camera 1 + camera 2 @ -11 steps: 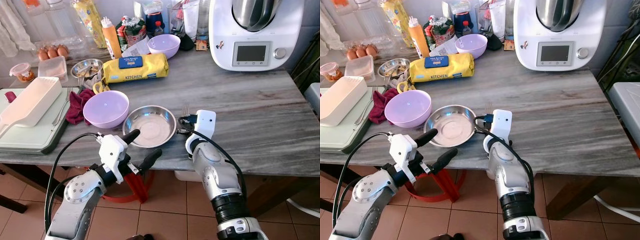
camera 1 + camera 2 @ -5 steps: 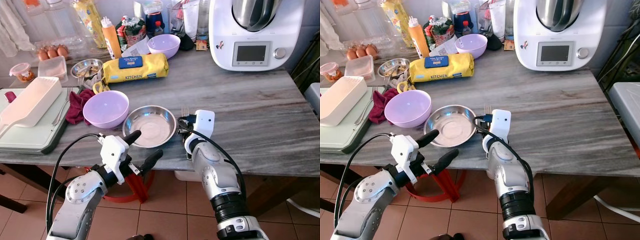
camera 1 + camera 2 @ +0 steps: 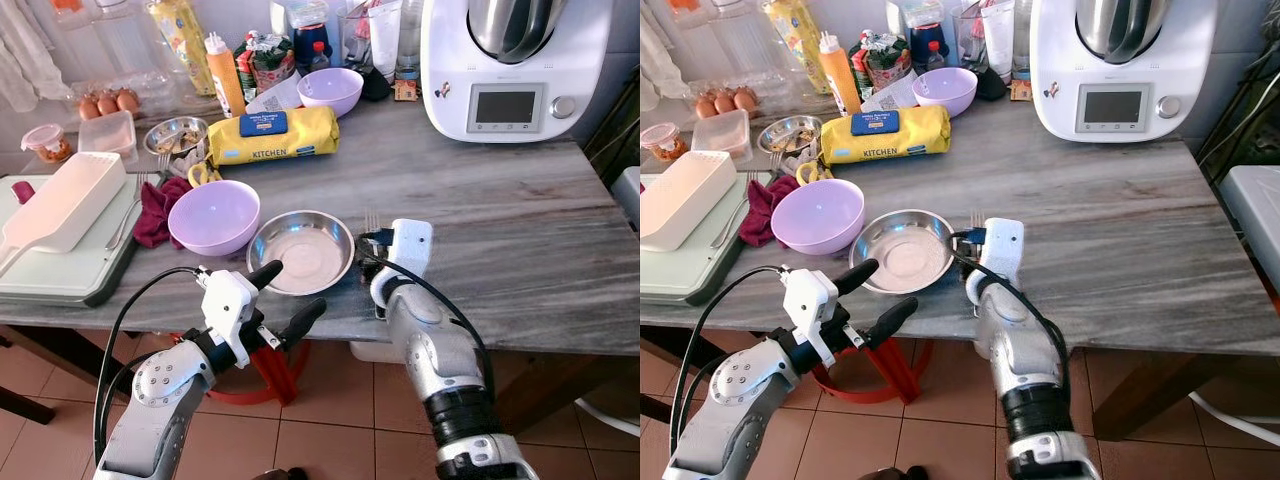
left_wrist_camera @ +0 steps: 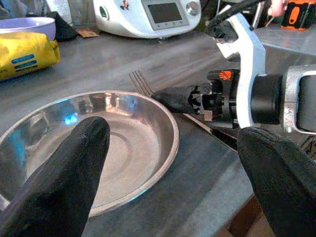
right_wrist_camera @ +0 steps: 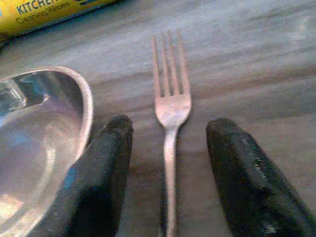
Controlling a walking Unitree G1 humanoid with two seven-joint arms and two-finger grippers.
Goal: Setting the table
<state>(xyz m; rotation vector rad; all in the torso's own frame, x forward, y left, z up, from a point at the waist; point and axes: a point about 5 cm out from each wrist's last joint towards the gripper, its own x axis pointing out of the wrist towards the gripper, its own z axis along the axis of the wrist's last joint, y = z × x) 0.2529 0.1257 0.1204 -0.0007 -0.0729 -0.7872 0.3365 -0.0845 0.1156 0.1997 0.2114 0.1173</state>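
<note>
Grey wood-grain table [image 3: 520, 240] in a kitchen, terracotta floor tiles [image 3: 330, 440] below. A stainless steel plate [image 3: 300, 252] lies near the front edge, with a fork [image 5: 170, 106] flat on the tabletop just to its right, tines toward the back. The right gripper [image 5: 168, 182] rests low over the fork handle, its two black fingers spread apart, one on each side of the handle and not clamped on it. The left gripper [image 3: 285, 300] hovers off the front edge before the plate, fingers wide apart and holding nothing. A lilac bowl [image 3: 213, 216] stands just left of the plate, beside a maroon cloth [image 3: 155, 210]. Further back: a yellow kitchen-cloth pack [image 3: 270, 135], a second lilac bowl [image 3: 330, 90], a small steel dish [image 3: 175, 135], an orange sauce bottle [image 3: 222, 75], eggs [image 3: 108, 103] and a white food processor [image 3: 515, 65]. At the left, a white tray [image 3: 60, 205] lies on a pale green board [image 3: 60, 280].
</note>
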